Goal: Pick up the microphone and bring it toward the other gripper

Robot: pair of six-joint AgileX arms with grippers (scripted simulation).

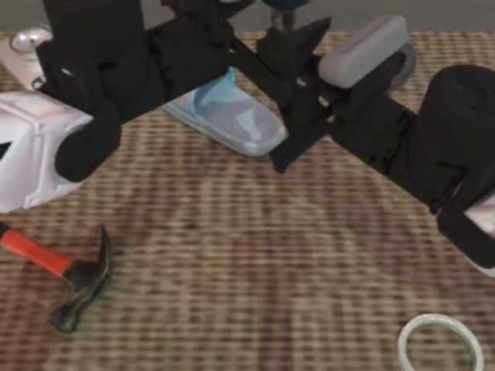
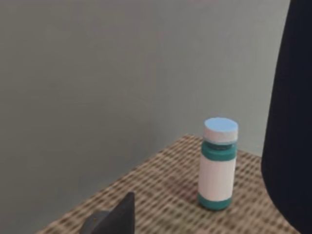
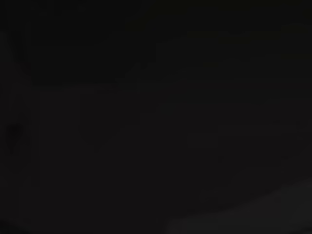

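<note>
Microphone point(image 1: 282, 9) is showing only at the far edge of the top view, centre: a dark-blue rounded head with a short grey stub below it, the rest cut off by the frame and by black gripper parts. It is sitting right above the right gripper point(image 1: 298, 93), whose pointed black fingers are spreading from near the mic down toward the slipper; whether those fingers are clamping the mic, cannot tell. The left gripper point(image 1: 203, 11) is reaching toward the same far-centre spot from the left, mostly a black mass there, finger state also not readable.

Outward: the right arm is running diagonally from the right side of the table, a grey rounded block point(image 1: 363, 48) on top of its wrist. The left arm is coming in from the left, over a light-blue slipper point(image 1: 228, 112).

A hammer point(image 1: 66, 270) with an orange handle is lying near left; a white tape ring point(image 1: 441, 344) is lying near right.

Left wrist view is showing a white bottle point(image 2: 218, 163) with teal bands and blue cap standing upright on the woven mat point(image 2: 165, 195). Right wrist view is dark.
</note>
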